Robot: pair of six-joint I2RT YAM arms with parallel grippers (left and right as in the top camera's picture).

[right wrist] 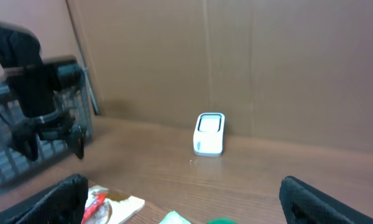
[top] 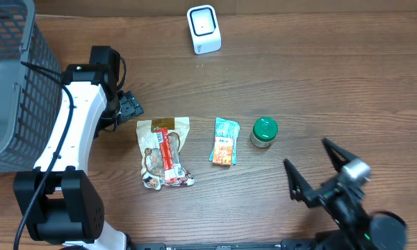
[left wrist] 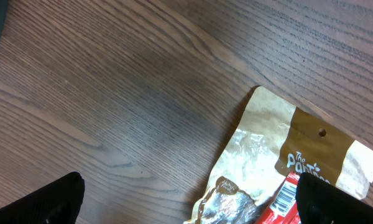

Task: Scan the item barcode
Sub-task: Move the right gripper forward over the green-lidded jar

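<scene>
Three items lie in a row on the wooden table [top: 333, 69], and both pincers are spread wide with nothing in them.

The clear snack pouch with a tan header [top: 165, 153] lies flat. Its long axis runs 12 to 6 o'clock, with the header at the 12 o'clock end and a red label strip [top: 169, 154] along its length. The left gripper [top: 128, 107] is open, with the pouch just beside it at 4 o'clock and not touching. A teal-and-orange packet [top: 224, 141] and a green-lidded jar [top: 264, 132] sit at the pouch's 3 o'clock. The right gripper [top: 318, 170], also open, is at the jar's 4 o'clock, well apart. The white box-shaped scanner [top: 203, 29] stands at 12 o'clock across bare wood. A grey mesh basket [top: 7, 90] lines the 9 o'clock edge.
</scene>
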